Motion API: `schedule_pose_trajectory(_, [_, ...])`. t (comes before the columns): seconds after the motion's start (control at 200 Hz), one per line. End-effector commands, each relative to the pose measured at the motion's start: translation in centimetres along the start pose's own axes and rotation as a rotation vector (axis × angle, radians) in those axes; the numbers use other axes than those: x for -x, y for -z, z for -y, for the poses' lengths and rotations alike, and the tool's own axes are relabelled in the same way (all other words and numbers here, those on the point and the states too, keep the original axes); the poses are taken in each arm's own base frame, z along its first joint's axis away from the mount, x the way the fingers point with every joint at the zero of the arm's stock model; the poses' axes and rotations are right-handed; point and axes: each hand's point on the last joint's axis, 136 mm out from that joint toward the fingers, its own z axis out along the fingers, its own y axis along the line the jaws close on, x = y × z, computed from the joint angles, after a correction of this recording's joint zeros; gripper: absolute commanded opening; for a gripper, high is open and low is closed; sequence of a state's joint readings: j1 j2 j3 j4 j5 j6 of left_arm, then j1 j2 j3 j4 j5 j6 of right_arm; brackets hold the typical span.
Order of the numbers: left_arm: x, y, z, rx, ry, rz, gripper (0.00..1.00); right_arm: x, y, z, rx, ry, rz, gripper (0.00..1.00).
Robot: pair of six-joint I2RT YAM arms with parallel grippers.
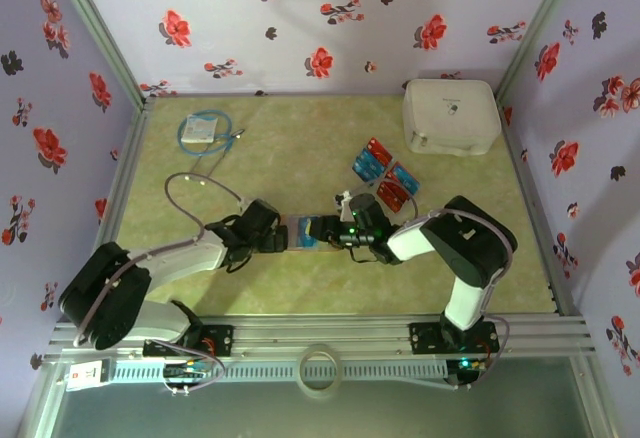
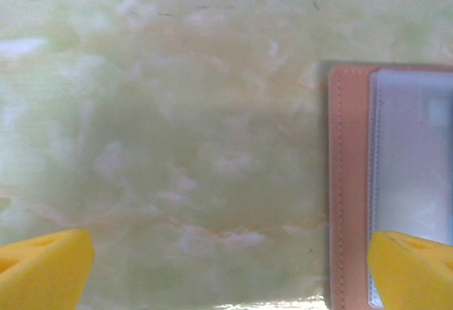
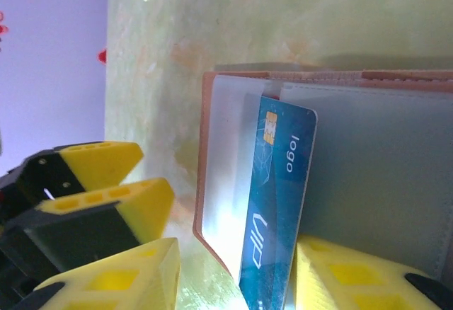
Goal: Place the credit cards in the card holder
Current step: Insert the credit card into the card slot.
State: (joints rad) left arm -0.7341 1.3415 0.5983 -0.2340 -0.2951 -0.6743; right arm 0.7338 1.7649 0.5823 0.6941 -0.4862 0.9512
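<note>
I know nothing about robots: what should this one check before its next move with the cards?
1. Blue card fully in holder: not ok, one end sticks out past the holder's edge.
2. Right tool open: ok, jaws stand apart around the card.
3. Left tool open: ok, spread wide at the holder's edge.
4. Left tool pinning the holder down: cannot tell.
5. Holder lying open: ok.
6. More cards to fetch: ok, loose pile beside the white case.

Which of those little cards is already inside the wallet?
The blue one printed "logo" and "VIP", tucked in the card holder's pocket; the other cards lie loose beside the white case.
</note>
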Motion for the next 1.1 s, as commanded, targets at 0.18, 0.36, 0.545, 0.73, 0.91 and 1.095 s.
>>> schedule_pose_trajectory(0.18, [0.0, 0.6, -3.7, 0.075, 0.049, -0.02, 1.0, -0.6, 1.3, 2.6, -0.247, 0.038, -0.062, 0.49])
schedule_pose_trajectory(0.36, [-0.4, 0.2, -4.2, 0.095, 0.036, -0.043, 1.0, 0.4, 2.3, 2.3, -0.325, 0.096, -0.056, 0.45])
schedule_pose_trajectory(0.545, [-0.1, -0.2, -4.0, 0.104, 0.022, -0.056, 1.0, 1.4, 3.1, 2.1, -0.414, 0.161, -0.072, 0.32])
schedule_pose_trajectory(0.73, [0.2, -0.8, -3.3, 0.097, 0.001, -0.077, 1.0, 2.0, 3.3, 2.5, -0.477, 0.193, -0.087, 0.15])
schedule_pose_trajectory(0.91, [0.5, -1.3, -2.6, 0.086, -0.013, -0.092, 1.0, 2.0, 2.3, 2.5, -0.471, 0.192, -0.114, 0.03])
schedule_pose_trajectory(1.095, [0.6, -1.7, -2.3, 0.09, -0.025, -0.107, 1.0, 1.9, 1.4, 2.6, -0.463, 0.189, -0.127, 0.01])
